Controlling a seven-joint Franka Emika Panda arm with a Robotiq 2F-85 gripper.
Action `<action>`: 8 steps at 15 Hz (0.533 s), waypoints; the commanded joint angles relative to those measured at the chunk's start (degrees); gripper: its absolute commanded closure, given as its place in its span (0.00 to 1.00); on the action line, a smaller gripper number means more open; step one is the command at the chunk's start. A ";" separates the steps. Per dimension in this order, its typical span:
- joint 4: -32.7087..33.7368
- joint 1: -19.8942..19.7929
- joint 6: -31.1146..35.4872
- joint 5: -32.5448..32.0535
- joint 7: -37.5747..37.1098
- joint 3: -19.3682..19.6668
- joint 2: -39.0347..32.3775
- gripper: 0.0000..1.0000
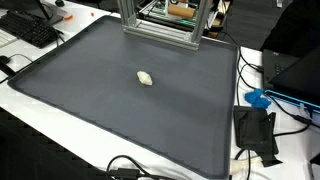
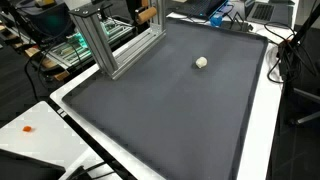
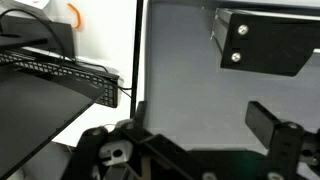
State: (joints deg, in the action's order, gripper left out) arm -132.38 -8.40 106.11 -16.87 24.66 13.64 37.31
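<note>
A small whitish crumpled lump (image 1: pixel 145 78) lies alone near the middle of a large dark grey mat (image 1: pixel 90 110); both also show in an exterior view, the lump (image 2: pixel 201 62) on the mat (image 2: pixel 160 120). No arm or gripper shows in either exterior view. In the wrist view my gripper (image 3: pixel 200 116) is open and empty. Its two dark fingers stand wide apart in front of a pale grey surface. The lump is out of the wrist view.
An aluminium frame (image 1: pixel 160 25) stands at the mat's far edge and also shows in an exterior view (image 2: pixel 110 40). A black keyboard (image 1: pixel 30 30) shows beside the mat and in the wrist view (image 3: pixel 60 70). A blue object (image 1: pixel 258 98), black box (image 1: pixel 255 130) and cables lie nearby.
</note>
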 commanded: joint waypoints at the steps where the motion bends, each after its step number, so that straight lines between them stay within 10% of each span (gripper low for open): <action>1: 0.14 0.57 -0.20 -0.27 -0.26 0.39 0.04 0.00; 8: -4.77 3.02 -1.00 7.84 -12.00 -5.56 4.72 0.00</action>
State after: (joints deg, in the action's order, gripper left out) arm -133.44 -7.19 105.94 -13.07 18.87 10.85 37.98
